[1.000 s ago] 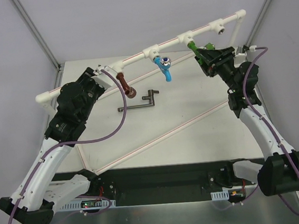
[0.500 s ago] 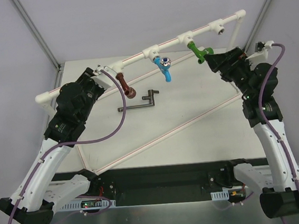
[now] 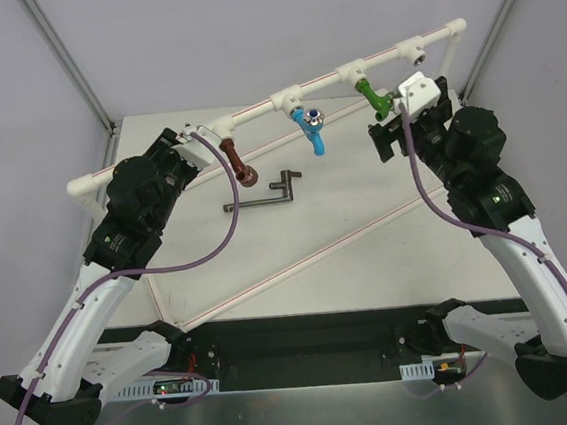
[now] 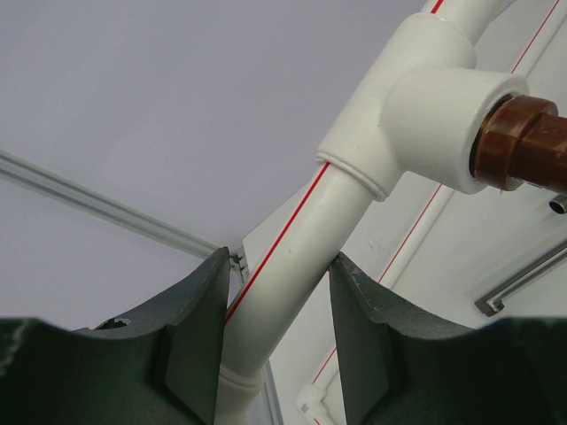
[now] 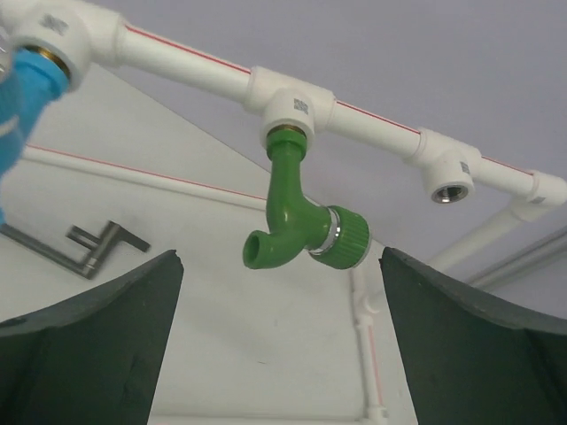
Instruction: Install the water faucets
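Observation:
Three faucets hang from the white pipe frame (image 3: pixel 253 108): reddish-brown (image 3: pixel 240 166), bright blue (image 3: pixel 310 130) and green (image 3: pixel 373 96). My left gripper (image 3: pixel 199 137) is shut on the pipe beside the reddish-brown faucet's tee; in the left wrist view both fingers (image 4: pixel 199 336) flank the pipe (image 4: pixel 292 266), with the brown faucet base (image 4: pixel 523 142) at the right. My right gripper (image 3: pixel 389 142) is wide open and empty, just below the green faucet. In the right wrist view (image 5: pixel 279 274) the green faucet (image 5: pixel 301 226) hangs screwed into its tee, clear of both fingers.
A grey metal T-shaped tool (image 3: pixel 262 194) lies on the table under the pipe; it also shows in the right wrist view (image 5: pixel 89 248). One tee socket (image 5: pixel 449 190) at the frame's right end is bare. Red-striped white pipes run across the table (image 3: pixel 308 255).
My right gripper has let go of the green faucet, drawn back toward me and turned at the wrist. The left arm and the faucets have not moved.

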`<control>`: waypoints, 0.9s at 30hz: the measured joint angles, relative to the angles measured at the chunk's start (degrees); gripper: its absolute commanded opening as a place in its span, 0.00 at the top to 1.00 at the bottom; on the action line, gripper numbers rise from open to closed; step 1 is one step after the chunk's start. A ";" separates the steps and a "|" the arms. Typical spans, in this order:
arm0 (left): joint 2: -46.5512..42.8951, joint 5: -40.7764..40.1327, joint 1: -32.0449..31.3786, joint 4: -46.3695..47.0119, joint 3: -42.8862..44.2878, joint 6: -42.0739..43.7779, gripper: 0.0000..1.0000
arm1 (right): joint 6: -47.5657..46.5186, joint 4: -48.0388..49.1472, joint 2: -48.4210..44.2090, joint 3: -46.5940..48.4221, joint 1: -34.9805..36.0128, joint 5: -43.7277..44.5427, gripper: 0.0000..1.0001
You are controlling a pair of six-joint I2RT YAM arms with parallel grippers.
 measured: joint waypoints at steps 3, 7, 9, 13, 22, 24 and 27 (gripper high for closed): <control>-0.04 0.00 0.00 -0.02 0.00 0.00 1.00 | -9.84 -0.04 3.19 0.04 0.94 3.28 0.04; -0.09 0.02 0.00 -0.02 0.00 0.00 1.00 | -18.40 -0.09 6.86 0.07 1.46 5.60 0.04; -0.09 0.02 0.00 -0.02 0.00 0.00 1.00 | -21.35 -0.04 8.13 0.07 1.75 6.40 0.02; -0.07 0.04 0.00 -0.02 0.00 0.02 1.00 | -24.39 0.35 9.94 0.07 1.99 8.15 0.05; -0.07 0.07 0.00 -0.02 0.00 0.02 1.00 | -20.44 1.97 12.79 0.07 2.01 11.43 0.50; -0.07 0.09 0.00 -0.02 0.00 0.02 1.00 | -17.53 2.16 12.72 0.07 2.01 11.54 0.66; -0.07 0.13 0.00 -0.04 0.00 0.02 1.00 | -10.82 2.29 12.50 0.09 1.84 11.43 0.89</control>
